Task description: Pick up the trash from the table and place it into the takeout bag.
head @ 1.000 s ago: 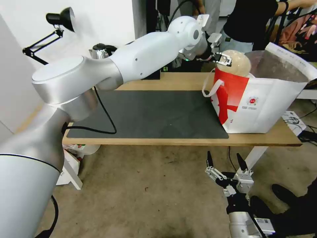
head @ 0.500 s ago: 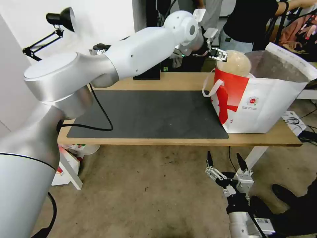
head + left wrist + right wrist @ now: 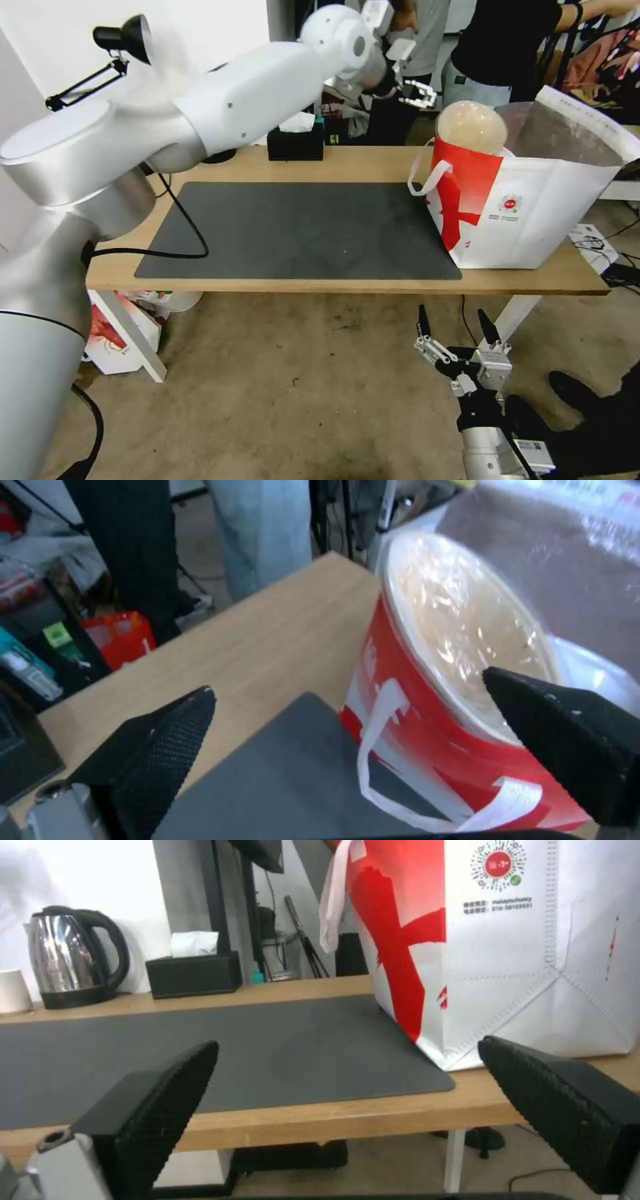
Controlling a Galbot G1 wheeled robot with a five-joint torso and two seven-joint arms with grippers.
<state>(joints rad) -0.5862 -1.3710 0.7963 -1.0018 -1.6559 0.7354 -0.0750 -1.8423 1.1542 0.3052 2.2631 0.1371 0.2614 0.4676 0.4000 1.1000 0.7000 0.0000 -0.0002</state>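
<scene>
Hovering empty with jaws apart, the left tool (image 3: 419,99) sits beside the takeout bag (image 3: 527,200) at the surface (image 3: 373,163) right end; beige bowl (image 3: 471,127) protrudes. Right tool (image 3: 459,333), open, idles. Judgement: leave bowl, withdraw left.

Chunky arm, glossy white shells over brushed silver joints, a few tiny dark screw holes along the forearm. Black cable looping off near the shoulder. Left gripper (image 3: 418,100) small, silver-white with dark bits; up close, fingers (image 3: 155,745) black with a dimpled grip texture. Right gripper (image 3: 459,327) silver linkage, two pointy black fingers, black wrist, white label sticker lower down.
</scene>
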